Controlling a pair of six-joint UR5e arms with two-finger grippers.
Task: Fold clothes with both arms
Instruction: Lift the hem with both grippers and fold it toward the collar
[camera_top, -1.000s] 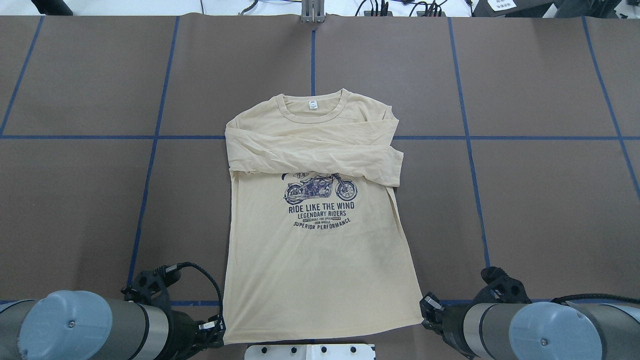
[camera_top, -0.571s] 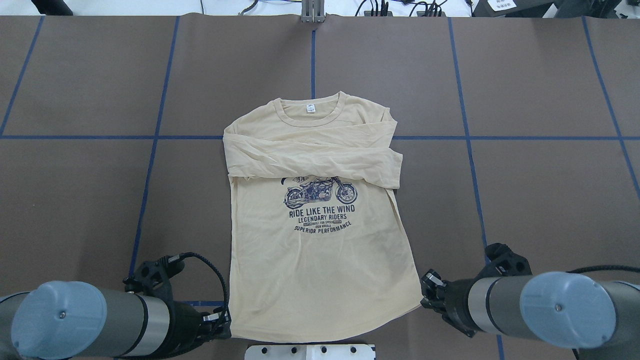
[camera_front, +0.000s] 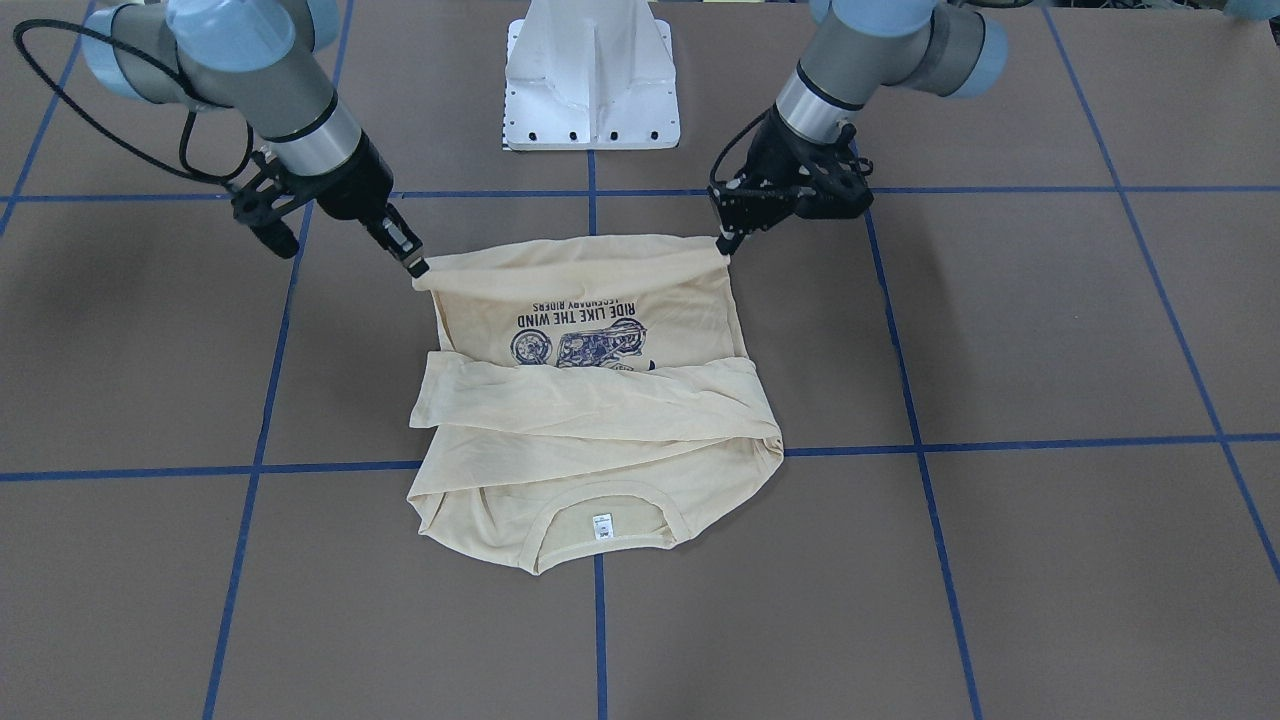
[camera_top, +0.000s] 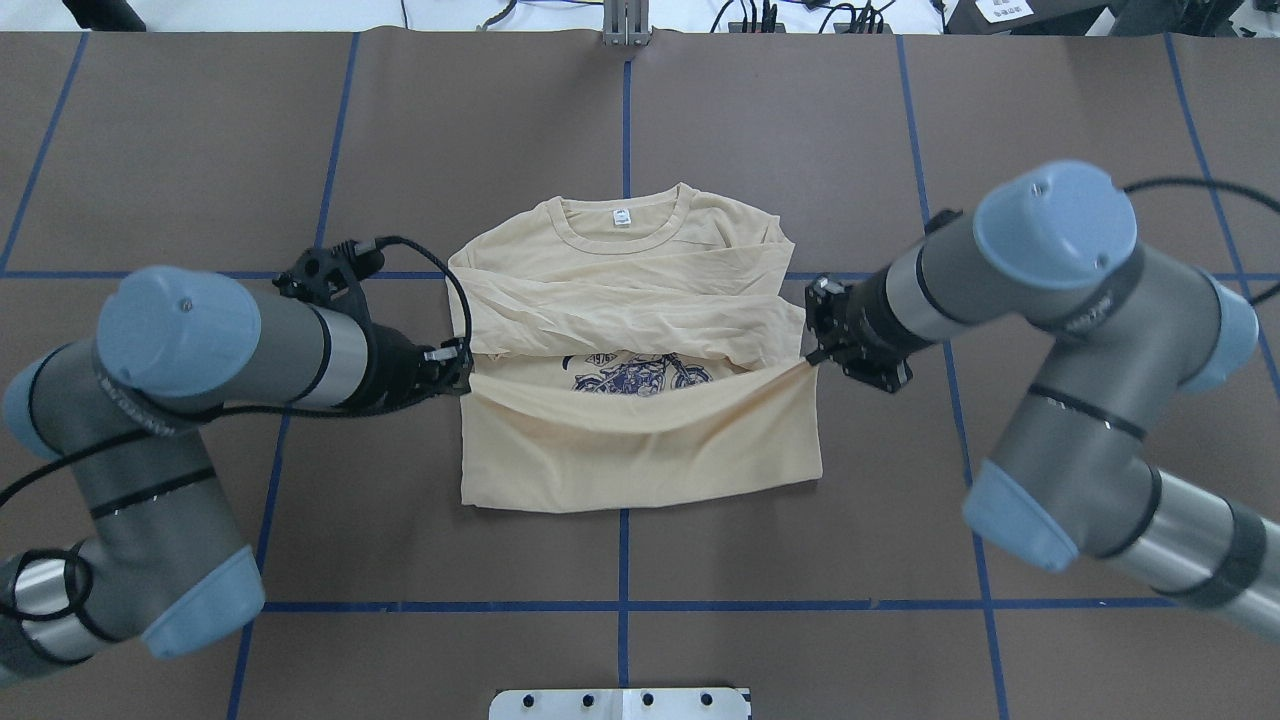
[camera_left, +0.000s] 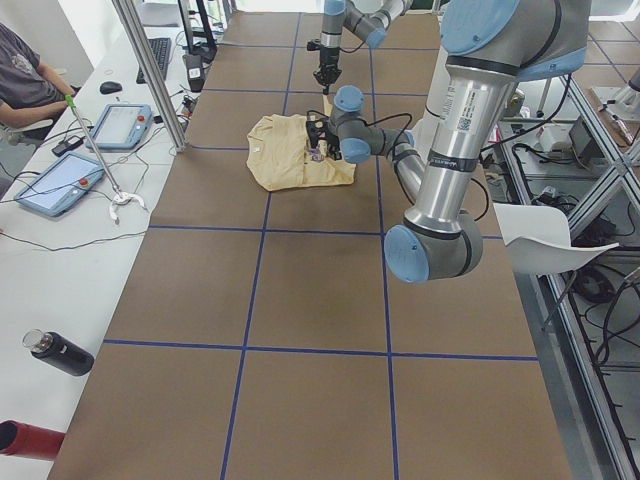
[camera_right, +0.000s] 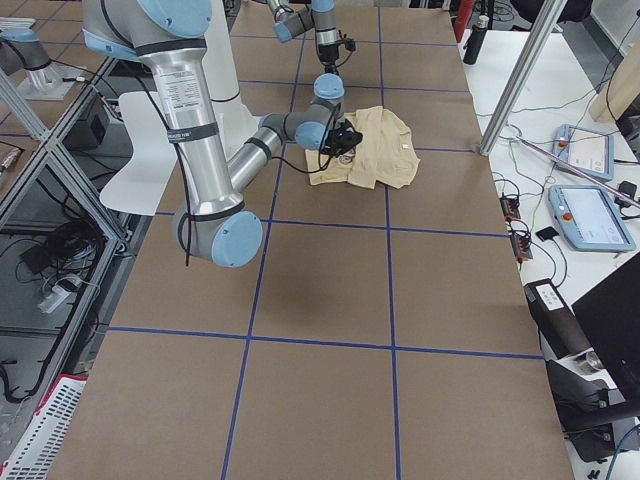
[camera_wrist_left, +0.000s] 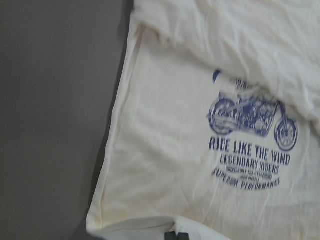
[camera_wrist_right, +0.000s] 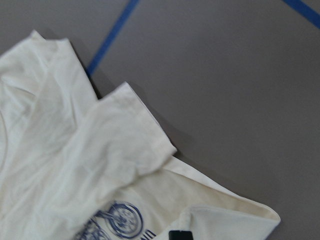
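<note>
The pale yellow-beige T-shirt (camera_top: 640, 440) lies mid-table with its collar and white label (camera_top: 622, 215) at the far side and both sleeves crossed over the chest. Its hem is lifted and doubled back over the lower body, sagging between the two arms. My left gripper (camera_top: 462, 362) is shut on the left hem corner, and my right gripper (camera_top: 812, 360) is shut on the right hem corner. From the front, the T-shirt (camera_front: 590, 400) hangs from the left gripper (camera_front: 722, 245) and the right gripper (camera_front: 418, 268). The motorcycle print (camera_wrist_left: 250, 117) shows below the left wrist. The hem corner (camera_wrist_right: 235, 210) shows at the bottom of the right wrist view.
The brown table is marked with blue tape lines (camera_top: 625, 560). The white pedestal base (camera_front: 592, 75) stands at the robot's edge. Beyond the table end, a person (camera_left: 25, 85) sits at a side bench with tablets (camera_left: 60, 180); a bottle (camera_left: 58, 355) lies nearby.
Both grippers rose from the near edge and moved forward toward the collar, carrying the hem corners. The lower body now lies doubled, and the print's text is covered in the overhead view.
</note>
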